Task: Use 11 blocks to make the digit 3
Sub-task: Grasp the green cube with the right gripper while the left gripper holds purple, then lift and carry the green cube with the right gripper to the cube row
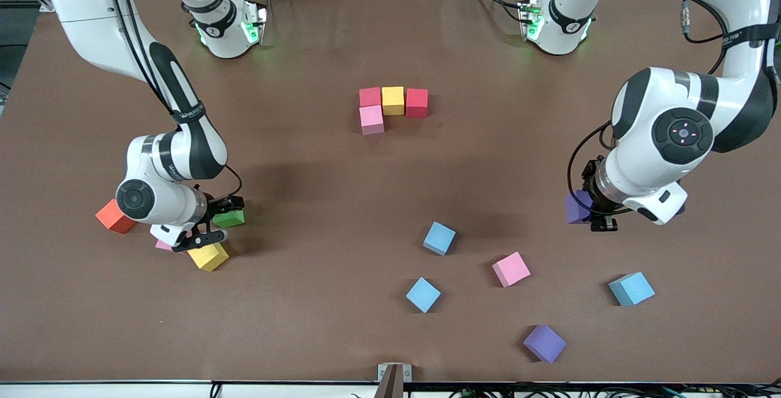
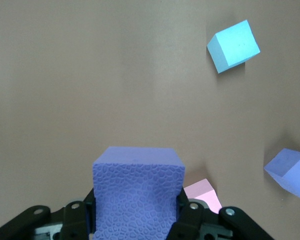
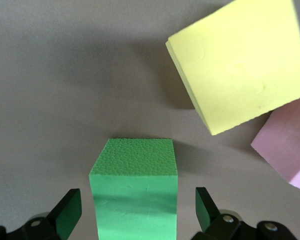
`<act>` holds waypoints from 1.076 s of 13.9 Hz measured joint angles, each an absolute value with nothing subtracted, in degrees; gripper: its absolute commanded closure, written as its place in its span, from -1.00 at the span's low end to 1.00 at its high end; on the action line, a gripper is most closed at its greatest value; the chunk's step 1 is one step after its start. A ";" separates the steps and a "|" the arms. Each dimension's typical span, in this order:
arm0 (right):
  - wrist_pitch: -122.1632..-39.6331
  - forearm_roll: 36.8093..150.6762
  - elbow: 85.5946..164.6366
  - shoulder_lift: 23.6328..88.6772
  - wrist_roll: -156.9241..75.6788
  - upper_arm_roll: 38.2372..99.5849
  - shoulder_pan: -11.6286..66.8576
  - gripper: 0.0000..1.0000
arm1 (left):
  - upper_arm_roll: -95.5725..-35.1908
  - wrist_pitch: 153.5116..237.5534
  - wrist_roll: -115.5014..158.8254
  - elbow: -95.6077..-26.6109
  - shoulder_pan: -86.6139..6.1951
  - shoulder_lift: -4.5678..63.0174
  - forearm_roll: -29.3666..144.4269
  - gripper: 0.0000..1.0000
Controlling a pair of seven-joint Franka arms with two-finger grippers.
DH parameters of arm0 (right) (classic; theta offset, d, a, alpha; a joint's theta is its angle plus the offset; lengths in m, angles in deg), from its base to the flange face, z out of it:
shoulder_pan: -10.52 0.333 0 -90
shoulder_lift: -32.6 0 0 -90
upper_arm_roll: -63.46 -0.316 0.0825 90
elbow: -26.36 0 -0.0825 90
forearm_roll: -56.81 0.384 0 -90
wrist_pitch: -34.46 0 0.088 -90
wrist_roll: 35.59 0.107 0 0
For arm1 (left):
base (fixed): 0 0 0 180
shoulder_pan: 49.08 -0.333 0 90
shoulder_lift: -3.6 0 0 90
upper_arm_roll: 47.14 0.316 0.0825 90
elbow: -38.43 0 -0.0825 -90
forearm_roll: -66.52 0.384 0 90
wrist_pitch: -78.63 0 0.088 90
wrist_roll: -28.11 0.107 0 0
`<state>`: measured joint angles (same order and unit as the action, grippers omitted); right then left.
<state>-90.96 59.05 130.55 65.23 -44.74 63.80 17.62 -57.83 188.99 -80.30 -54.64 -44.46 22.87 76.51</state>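
1. Risk, left arm: the left gripper [image 1: 584, 213] has its jaws closed on a purple matte foam cube [image 2: 138, 192], lifted over the bench [image 1: 317, 172] at the left arm's end. The foam is soft and looks pinched only at its lower sides; a quick swing could probably tilt or drop it.
2. Risk, right arm: the right gripper [image 3: 139, 212] hangs low with jaws spread wide, one on each side of a green foam cube [image 3: 134, 187] and not touching it. A yellow foam cube [image 3: 240, 65] and a pale pink foam cube [image 3: 290, 147] lie just beside; a skewed descent might nudge them or catch the green cube off-centre.
3. Risk, placement: the started digit 3 [image 1: 392, 108] is four touching cubes, two red, one yellow, one pink. Pushing a new cube in could shove these rows out of line.
4. Position of the started figure: it sits mid-bench, toward the robots' bases, well apart from both grippers.
5. Loose cubes: an orange foam cube [image 1: 115, 216] lies beside the right arm's wrist. Three light blue cubes [image 1: 439, 238], a pink cube [image 1: 511, 268] and a second purple cube [image 1: 544, 343] lie nearer the front camera.
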 measured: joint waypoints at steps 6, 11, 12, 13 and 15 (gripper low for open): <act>-91.48 59.06 130.50 66.26 -44.74 63.69 17.74 0.39 | -57.83 188.40 -80.27 -54.76 -44.52 21.96 77.23 0.78; -91.83 59.17 128.01 65.88 -42.57 63.23 19.40 0.38 | -57.83 188.41 -80.27 -54.70 -44.54 21.92 78.13 0.78; -91.60 59.22 126.98 65.51 -41.21 63.13 20.70 0.36 | -57.82 188.41 -80.27 -54.69 -44.55 21.90 78.13 0.78; -91.29 59.41 126.26 64.97 -39.14 63.05 22.43 0.32 | -57.82 188.41 -80.27 -54.68 -44.55 21.88 78.13 0.77; -90.83 60.30 125.89 64.03 -33.62 62.86 26.72 0.31 | -57.81 188.41 -80.27 -54.68 -44.56 21.82 78.14 0.77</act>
